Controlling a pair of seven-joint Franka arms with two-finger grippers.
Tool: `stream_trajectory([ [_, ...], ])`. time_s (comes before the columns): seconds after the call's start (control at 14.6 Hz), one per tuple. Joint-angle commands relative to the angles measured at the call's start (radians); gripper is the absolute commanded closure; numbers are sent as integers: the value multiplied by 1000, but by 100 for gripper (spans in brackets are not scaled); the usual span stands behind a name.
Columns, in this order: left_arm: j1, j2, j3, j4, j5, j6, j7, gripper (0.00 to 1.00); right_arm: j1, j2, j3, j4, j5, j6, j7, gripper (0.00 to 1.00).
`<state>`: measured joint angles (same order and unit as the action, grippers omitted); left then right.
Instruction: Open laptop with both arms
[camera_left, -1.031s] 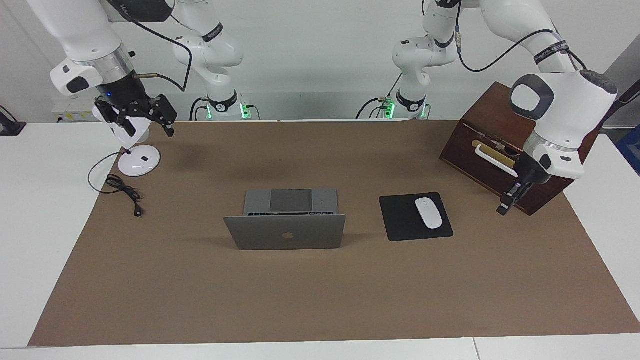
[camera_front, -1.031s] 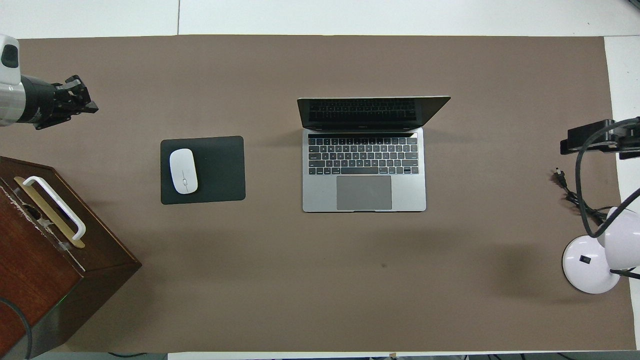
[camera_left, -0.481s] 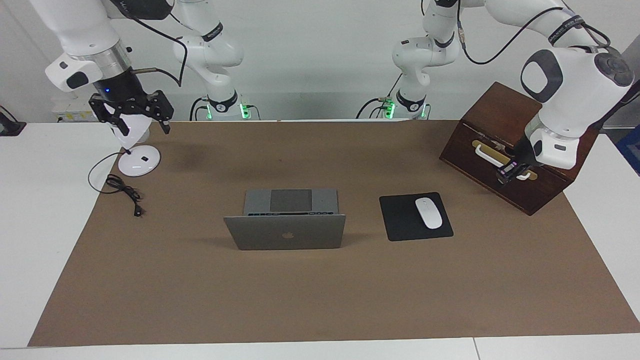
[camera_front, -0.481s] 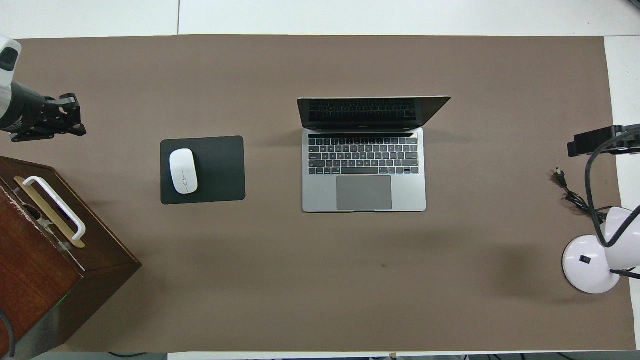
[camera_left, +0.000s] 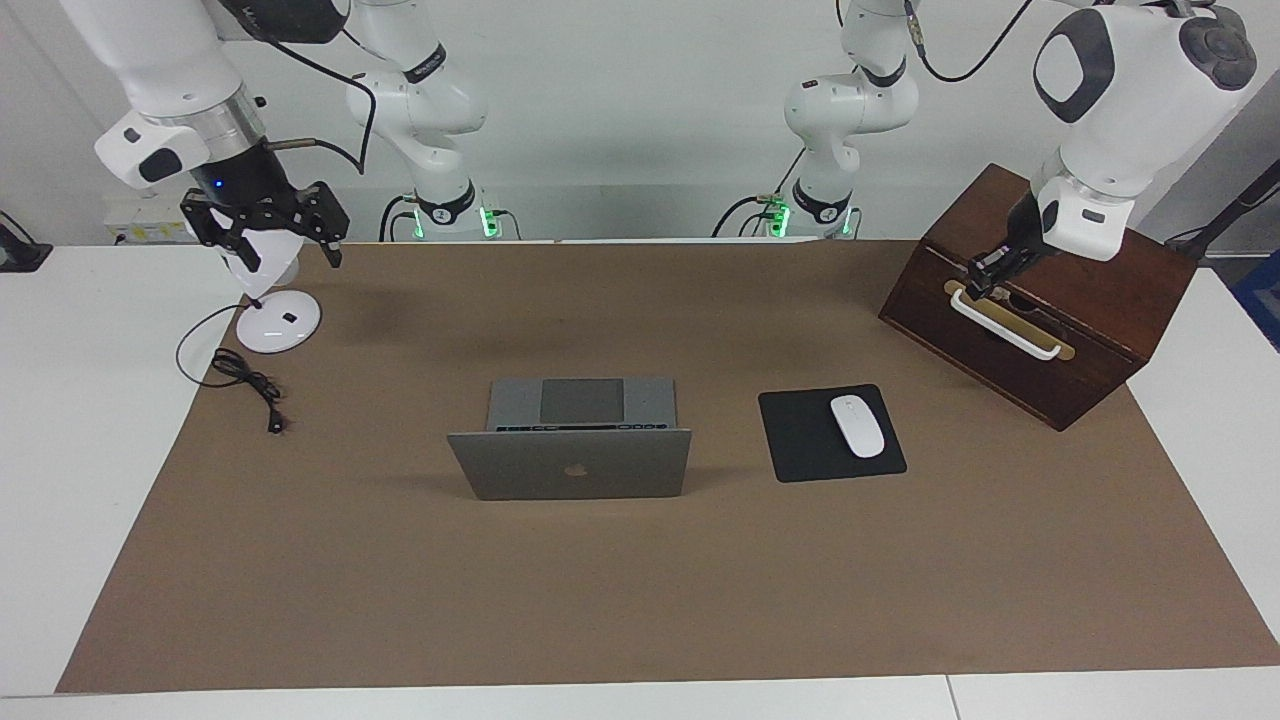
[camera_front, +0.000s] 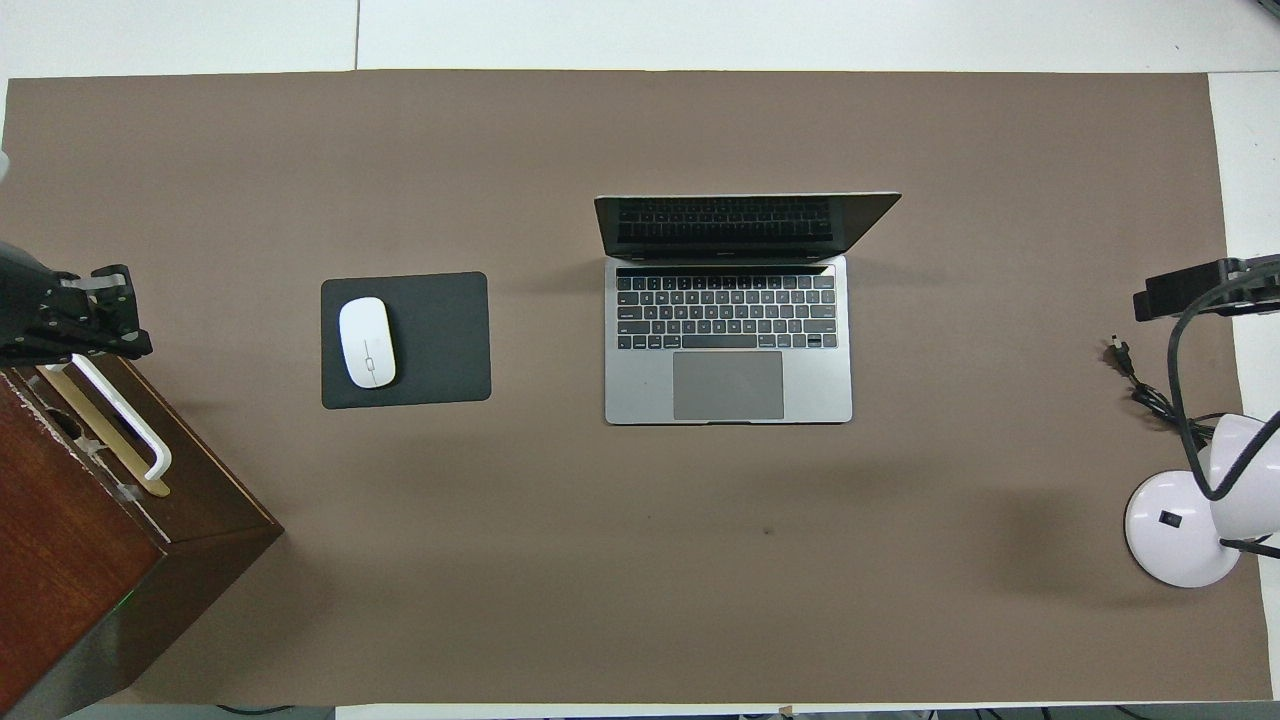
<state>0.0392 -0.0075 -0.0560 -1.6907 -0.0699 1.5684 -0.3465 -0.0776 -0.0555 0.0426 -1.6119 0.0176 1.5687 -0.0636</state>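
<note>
I judge the opening done: the laptop (camera_left: 570, 465) stands lid-up mid-counter (camera_left: 600, 600). The right gripper (camera_left: 290, 258) hangs over the lamp (camera_left: 278, 322), jaws spread. The left gripper (camera_left: 985, 280) is over the wooden box (camera_left: 1000, 215); I cannot tell its jaws. Next, park both.

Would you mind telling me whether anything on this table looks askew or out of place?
Only the wooden box at the left arm's end: it sits turned at an angle to the table edge, while the laptop and mouse pad lie roughly square. Nothing appears spilled, but the box's edge is chipped.
</note>
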Motion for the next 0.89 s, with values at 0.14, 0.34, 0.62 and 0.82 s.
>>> stream_trajectory([
  [0.14,-41,-51,13,-84,13,39,11,0,-21,-38,14,-37,-15,-45,-19,0],
  [0.34,-56,-48,21,-80,13,67,12,0,-21,-37,11,-34,-15,-39,-21,0],
  [0.62,-79,-57,22,-89,13,70,9,0,-19,-37,2,-33,-13,-38,-19,0],
  [0.82,-74,-69,41,-138,13,134,11,0,-19,-35,2,-29,-13,-36,-19,0],
])
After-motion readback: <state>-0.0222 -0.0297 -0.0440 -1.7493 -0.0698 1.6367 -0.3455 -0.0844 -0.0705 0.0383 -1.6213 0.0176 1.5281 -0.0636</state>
